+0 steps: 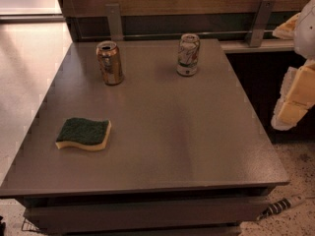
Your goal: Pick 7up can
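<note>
The 7up can (188, 55) is slim and silver-white with green lettering and a silver top. It stands upright at the back of the grey table (167, 132), right of centre. My gripper (283, 75) hangs at the right edge of the view, beyond the table's right side and well apart from the can. Its two yellowish fingers (295, 100) stand apart, with nothing between them.
A gold-brown can (110, 63) stands upright at the back left. A green and yellow sponge (84, 133) lies near the front left. A wooden wall with metal brackets (114, 21) runs behind the table. A striped object (285, 205) lies on the floor at the front right.
</note>
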Tool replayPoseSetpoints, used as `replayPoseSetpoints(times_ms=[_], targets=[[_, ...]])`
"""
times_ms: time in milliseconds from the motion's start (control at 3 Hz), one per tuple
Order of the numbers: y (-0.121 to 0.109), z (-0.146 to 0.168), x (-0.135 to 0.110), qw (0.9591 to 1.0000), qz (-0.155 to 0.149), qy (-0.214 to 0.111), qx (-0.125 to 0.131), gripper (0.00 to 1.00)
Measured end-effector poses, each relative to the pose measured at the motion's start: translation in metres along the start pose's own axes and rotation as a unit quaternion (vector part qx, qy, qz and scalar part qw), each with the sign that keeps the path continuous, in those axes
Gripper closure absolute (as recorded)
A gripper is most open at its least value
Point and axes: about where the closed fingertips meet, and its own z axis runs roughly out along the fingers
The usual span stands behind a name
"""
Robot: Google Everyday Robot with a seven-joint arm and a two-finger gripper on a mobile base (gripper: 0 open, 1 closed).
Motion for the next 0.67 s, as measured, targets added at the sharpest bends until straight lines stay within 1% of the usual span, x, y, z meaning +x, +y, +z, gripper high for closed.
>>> replayPoseSetpoints(times_ms=[333,667], targets=[[0.0,0.0,0.0,1.0,0.0,0.0,0.0,0.0],[-0.015,0.002,0.0,0.9995,0.013,-0.022,0.018,0.0]])
